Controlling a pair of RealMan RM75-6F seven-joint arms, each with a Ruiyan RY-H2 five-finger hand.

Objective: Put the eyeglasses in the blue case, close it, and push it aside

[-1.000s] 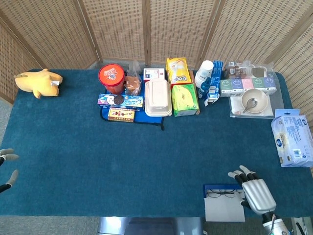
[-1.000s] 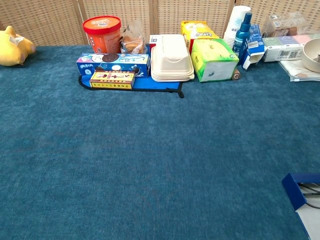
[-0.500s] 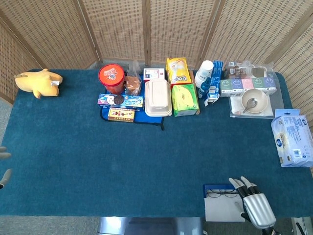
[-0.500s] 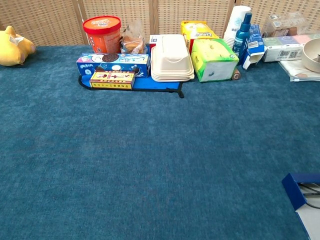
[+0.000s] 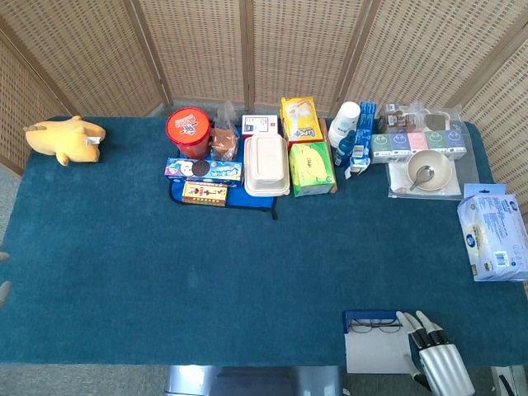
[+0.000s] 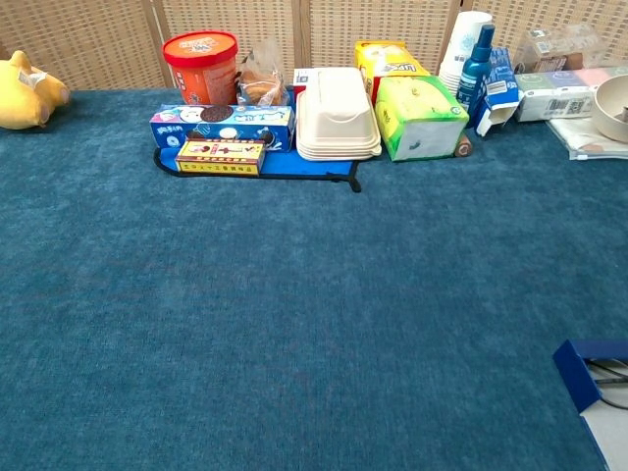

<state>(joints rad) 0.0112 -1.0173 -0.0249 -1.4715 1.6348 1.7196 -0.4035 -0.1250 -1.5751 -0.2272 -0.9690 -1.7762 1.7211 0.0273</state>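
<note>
Item: glasses. Location: lying in the open case at the near edge of the table, right of centre, along the case's far blue wall. Thin dark frame, clear lenses. I judge them light, springy at the arms and easily bent or scratched. If they need reseating I would take them by the bridge or at a hinge corner, never across the lenses.

Item: case. Blue rim at the far side, pale grey panel toward me; open, so closing is not yet done. The chest view shows only its blue corner and a bit of frame at the lower right. I judge it stiff-shelled and light, likely to skid easily on the carpet-like cloth. Whether the grey panel is the lid or the lining I cannot tell. To shut it I would lift from a free edge away from the hinge; to push it, press flat against a long side, low down, so it slides rather than tips.

Item: my right hand. Beside the case's right edge, fingers extended and close together, holding nothing; whether it touches the case I cannot tell.

Item: my left hand. Only pale fingertips show at the left border, well apart from the case; its state I cannot tell.
</note>
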